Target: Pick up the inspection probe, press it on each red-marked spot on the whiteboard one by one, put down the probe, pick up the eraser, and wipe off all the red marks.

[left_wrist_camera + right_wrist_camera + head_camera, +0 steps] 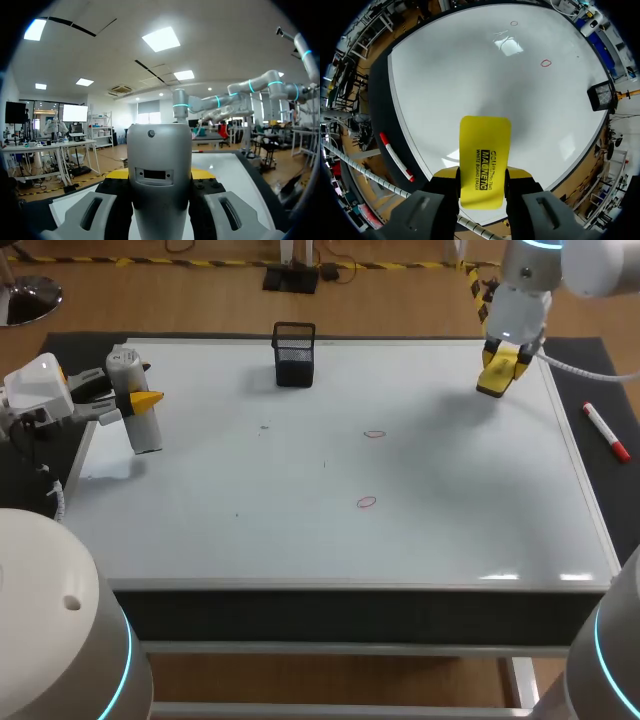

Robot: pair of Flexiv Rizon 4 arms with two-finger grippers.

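Observation:
My left gripper (137, 403) is shut on the grey-white inspection probe (136, 410), held nearly upright over the whiteboard's (300, 530) left edge. In the left wrist view the probe (160, 170) fills the gap between the fingers (95, 212). Over the board's far right corner, my right gripper (503, 365) is shut on the yellow eraser (493, 387). From the right wrist the eraser (485, 155) sticks out ahead of the gripper (482, 184). Two small red marks (375, 434) (366, 502) lie near the board's middle, and the right wrist view shows both red marks (546, 63) (514, 23) far ahead of the eraser.
A black mesh holder (294, 353) stands at the board's far edge, left of centre. A red marker (606, 432) lies on the dark mat beside the board's right edge. The mat also borders the board on the left.

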